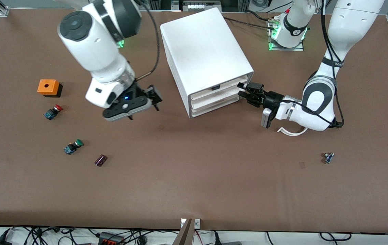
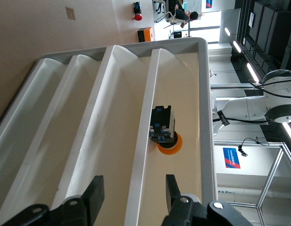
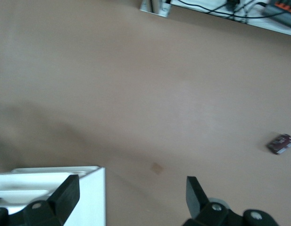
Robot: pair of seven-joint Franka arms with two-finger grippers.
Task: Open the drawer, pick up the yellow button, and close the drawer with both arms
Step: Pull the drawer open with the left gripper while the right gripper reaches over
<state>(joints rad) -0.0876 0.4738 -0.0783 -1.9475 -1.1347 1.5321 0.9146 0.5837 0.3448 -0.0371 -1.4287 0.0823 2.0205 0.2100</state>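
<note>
The left gripper (image 1: 246, 92) sits at the front of the white cabinet (image 1: 204, 51), its fingers (image 2: 94, 194) parted on either side of the front lip of the top drawer (image 2: 202, 94), not yet clamped on it. Straight ahead of those fingers, inside that shallow tray, the orange-capped button (image 2: 163, 129) lies on its side against the drawer's wall. The step in hand looks like the opening: the drawer is barely out, if at all, and the next move calls for a firm pinch on the lip and a straight pull away from the cabinet. The right gripper (image 1: 153, 100) is moving with jaws spread and empty, over bare table beside the cabinet's corner.
</note>
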